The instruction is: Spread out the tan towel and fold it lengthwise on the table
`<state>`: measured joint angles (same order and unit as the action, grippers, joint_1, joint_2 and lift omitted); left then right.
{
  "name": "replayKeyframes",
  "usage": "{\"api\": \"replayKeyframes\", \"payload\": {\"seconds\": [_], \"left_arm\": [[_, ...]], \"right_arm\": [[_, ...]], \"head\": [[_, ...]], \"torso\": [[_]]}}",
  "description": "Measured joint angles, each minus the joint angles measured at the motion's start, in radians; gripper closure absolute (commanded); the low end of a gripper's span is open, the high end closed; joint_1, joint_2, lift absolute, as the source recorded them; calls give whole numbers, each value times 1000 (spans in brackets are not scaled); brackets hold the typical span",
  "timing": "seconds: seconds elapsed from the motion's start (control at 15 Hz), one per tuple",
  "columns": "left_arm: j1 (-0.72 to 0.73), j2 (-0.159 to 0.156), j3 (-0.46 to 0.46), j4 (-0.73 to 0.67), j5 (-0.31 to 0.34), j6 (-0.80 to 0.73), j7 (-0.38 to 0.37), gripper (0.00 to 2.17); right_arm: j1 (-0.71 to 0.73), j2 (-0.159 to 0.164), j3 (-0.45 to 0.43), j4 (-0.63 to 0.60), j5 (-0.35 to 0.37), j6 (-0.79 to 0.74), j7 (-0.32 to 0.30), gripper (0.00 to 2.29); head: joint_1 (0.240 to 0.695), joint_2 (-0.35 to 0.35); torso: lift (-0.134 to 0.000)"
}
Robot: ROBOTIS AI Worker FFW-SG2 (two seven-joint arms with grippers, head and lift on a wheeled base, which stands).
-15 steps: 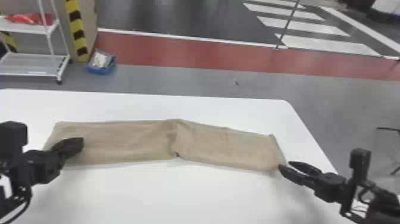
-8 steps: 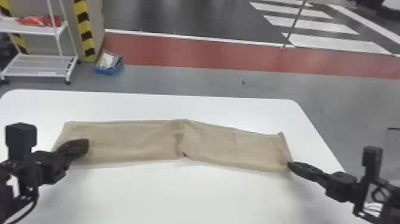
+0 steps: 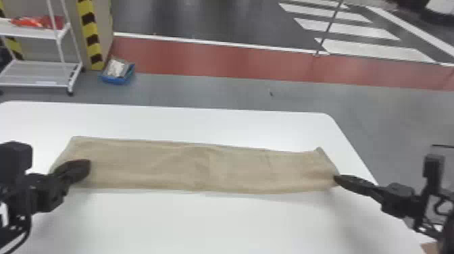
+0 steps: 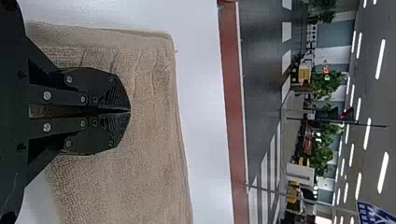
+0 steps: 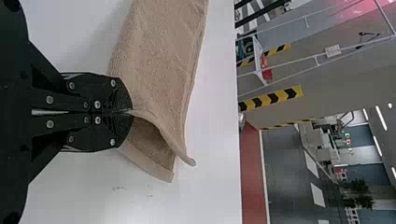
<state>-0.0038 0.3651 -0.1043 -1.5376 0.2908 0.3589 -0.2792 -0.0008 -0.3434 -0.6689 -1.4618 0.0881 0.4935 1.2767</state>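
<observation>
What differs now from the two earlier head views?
The right gripper's jaws, open at first, have closed on the tan towel at its right end. That end has shifted to the robot's right and slightly forward, and the towel's middle kink has straightened. The left gripper stays at the towel's left end.

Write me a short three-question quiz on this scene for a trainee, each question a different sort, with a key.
1. True or false: the right gripper has its fingers closed on an edge of the tan towel.
2. Multiple choice: what does the blue container rest on?
A) the table
B) the floor
C) the cart's lower shelf
3. Short answer: are the fingertips of the left gripper together or apart?

Key: 1 true; 2 B; 3 together.
</observation>
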Motion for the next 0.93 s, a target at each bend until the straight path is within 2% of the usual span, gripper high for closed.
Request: {"api": "replayKeyframes", "payload": {"seconds": [0.2,0.4,0.6,0.8,0.93], "left_arm": [[5,0,0,0,-1,-4,0,1072],[30,0,11,-29,-1,3,-1,1072],[94,2,60,-130,9,67,0,1072],[187,4,130,-281,50,132,-8,1069],[220,7,152,-341,72,146,-12,1069]], "right_arm": [[-78,-52,30,91,50,-67,1,1231],[-153,-65,62,175,106,-140,-9,1231],[-191,-66,101,221,141,-206,-21,1190],[-201,-70,100,263,156,-306,-38,775],[-205,-78,94,292,157,-348,-40,714]], "head": [[695,-261],[695,-262],[695,-244],[695,-245],[695,-255]], "torso": [[-124],[-124],[-124],[-124],[-124]]}}
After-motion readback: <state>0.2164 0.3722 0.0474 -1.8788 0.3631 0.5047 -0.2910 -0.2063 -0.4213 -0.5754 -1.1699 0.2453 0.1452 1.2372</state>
